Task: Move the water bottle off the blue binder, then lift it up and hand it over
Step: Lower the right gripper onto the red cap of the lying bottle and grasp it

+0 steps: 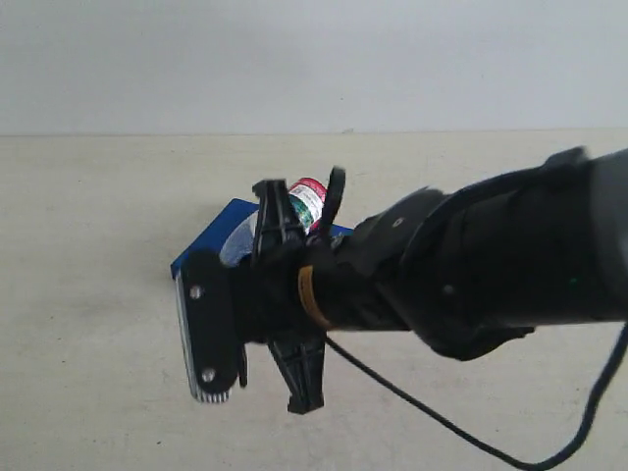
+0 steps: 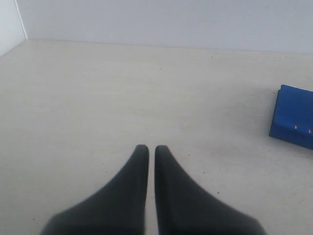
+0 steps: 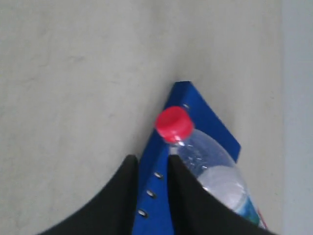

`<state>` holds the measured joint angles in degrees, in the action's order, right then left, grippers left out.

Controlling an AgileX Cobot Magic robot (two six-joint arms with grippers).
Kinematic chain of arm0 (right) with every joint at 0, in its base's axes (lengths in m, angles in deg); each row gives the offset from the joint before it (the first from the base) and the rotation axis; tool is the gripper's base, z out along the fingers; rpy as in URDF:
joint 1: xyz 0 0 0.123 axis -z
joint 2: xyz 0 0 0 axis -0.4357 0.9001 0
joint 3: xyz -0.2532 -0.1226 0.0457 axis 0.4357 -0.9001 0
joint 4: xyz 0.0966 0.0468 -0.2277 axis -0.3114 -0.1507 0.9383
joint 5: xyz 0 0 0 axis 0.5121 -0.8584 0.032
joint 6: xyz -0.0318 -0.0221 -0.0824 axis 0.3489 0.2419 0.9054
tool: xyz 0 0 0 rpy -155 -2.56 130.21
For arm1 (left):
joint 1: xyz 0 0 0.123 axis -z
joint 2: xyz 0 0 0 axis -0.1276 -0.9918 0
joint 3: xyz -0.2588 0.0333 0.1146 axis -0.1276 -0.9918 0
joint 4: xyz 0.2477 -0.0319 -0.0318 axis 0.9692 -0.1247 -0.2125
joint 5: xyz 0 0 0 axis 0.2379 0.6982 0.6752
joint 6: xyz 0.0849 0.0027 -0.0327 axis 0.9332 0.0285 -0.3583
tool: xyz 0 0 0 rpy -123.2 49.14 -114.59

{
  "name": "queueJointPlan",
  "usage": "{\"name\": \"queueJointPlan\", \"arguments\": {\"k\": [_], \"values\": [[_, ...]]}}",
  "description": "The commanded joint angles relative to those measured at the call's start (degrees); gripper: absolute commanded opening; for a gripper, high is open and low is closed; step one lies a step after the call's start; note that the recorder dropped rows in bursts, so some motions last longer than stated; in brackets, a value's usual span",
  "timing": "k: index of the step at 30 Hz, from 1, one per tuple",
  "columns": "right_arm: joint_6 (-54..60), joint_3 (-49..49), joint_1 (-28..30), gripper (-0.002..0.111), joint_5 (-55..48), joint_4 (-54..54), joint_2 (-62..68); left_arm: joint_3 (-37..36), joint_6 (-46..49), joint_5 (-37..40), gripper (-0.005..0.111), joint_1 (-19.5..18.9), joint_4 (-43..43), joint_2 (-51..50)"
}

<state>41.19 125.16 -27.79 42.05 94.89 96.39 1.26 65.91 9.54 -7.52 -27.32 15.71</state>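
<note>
The water bottle lies on its side on the blue binder, its red cap near the binder's spine edge. My right gripper hovers over the spine with its jaws a little apart. Blue spine and rivets show between the fingers, and the bottle lies below, partly hidden by one finger. In the exterior view the right arm reaches left over the binder and hides most of the bottle; the gripper is in front. My left gripper is shut over bare table, empty.
A beige table stretches to a pale wall at the back. A black cable trails from the right arm across the table's front. In the left wrist view one corner of the binder shows far off to one side.
</note>
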Motion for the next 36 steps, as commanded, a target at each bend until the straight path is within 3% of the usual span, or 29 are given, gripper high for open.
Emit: {"name": "queueJointPlan", "arguments": {"k": [1,4,12,20,29,36], "values": [[5.0,0.2,-1.0,0.049,-0.7,-0.3,4.7,0.1,0.1,-0.9,0.004,0.2,-0.1,0.2],[5.0,0.2,-1.0,0.064,-1.4,-0.3,6.2,0.1,0.1,-0.9,0.004,0.2,-0.1,0.2],[4.9,1.6,-1.0,0.063,-2.0,-0.3,6.9,0.1,0.1,-0.9,0.004,0.2,-0.1,0.2],[10.0,10.7,-1.0,0.063,-2.0,-0.3,7.6,0.1,0.1,-0.9,0.004,0.2,-0.1,0.2],[11.9,15.3,-1.0,0.063,-3.9,-0.3,15.4,0.1,0.1,-0.9,0.004,0.2,-0.1,0.2],[14.1,15.7,-0.8,0.063,-11.0,-0.3,19.4,0.1,0.1,-0.9,0.004,0.2,-0.1,0.2]]}}
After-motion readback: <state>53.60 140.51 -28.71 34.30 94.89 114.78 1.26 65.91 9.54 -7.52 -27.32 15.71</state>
